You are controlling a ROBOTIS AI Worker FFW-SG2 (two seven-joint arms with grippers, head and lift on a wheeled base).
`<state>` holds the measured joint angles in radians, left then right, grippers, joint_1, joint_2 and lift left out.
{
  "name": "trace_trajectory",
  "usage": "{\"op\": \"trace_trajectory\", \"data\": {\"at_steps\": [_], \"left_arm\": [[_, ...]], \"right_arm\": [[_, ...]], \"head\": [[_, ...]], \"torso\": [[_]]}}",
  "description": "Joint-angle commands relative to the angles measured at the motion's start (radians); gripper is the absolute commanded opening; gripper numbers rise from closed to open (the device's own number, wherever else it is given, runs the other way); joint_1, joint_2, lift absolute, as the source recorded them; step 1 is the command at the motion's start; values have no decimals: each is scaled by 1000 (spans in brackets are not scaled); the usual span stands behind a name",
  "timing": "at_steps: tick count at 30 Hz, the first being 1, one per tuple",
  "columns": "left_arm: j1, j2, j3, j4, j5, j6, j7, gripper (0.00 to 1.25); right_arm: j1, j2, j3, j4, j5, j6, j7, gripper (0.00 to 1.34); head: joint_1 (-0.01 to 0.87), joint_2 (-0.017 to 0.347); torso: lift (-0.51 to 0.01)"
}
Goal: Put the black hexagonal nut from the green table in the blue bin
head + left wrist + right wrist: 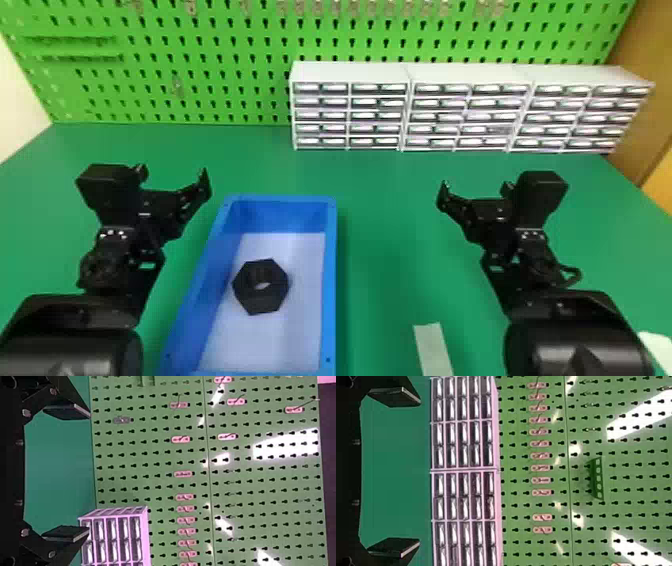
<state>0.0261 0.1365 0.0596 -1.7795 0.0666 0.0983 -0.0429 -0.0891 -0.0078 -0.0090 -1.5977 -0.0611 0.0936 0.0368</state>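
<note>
- One black hexagonal nut (262, 300) is seen in the blue bin (330, 280), laid flat on its pale bottom with the hole facing up, nearer the bin's left wall than its right.
- Both pincers are held wide, with their fingers well apart: the left pincer (173, 175) is seen beyond and to the left of the nut, near the bin's far left corner, and the right pincer (476, 187) is placed to the right of the bin, well apart from it.
- In the left wrist view, green pegboard (210, 95) is seen past the spread fingers (69, 411), with metal hooks (181, 439) mounted on it.
- The bin is set on the green surface (385, 210), between the two arms.
- At the back of the surface, toward the right, three white small-parts drawer cabinets (350, 72) are lined up side by side, in front of the pegboard.
- A pale flat strip (434, 350) is laid on the surface between the bin and the right arm.
- By the right edge of the head view, a white object (657, 345) is partly hidden by the right arm; what it is cannot be told.
</note>
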Motion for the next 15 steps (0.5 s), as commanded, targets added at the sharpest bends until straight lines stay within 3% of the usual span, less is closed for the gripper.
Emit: {"op": "trace_trajectory", "data": {"at_steps": [1, 15], "left_arm": [[2, 0, 0, 2, 1, 0, 0, 1000], [-2, 0, -4, 3, 1, 0, 0, 1000]], "right_arm": [[0, -1, 1, 2, 0, 0, 0, 1269], [0, 2, 0, 5, -3, 2, 0, 1267]], "head": [[686, 52], [686, 52]], "torso": [[-97], [-97]]}}
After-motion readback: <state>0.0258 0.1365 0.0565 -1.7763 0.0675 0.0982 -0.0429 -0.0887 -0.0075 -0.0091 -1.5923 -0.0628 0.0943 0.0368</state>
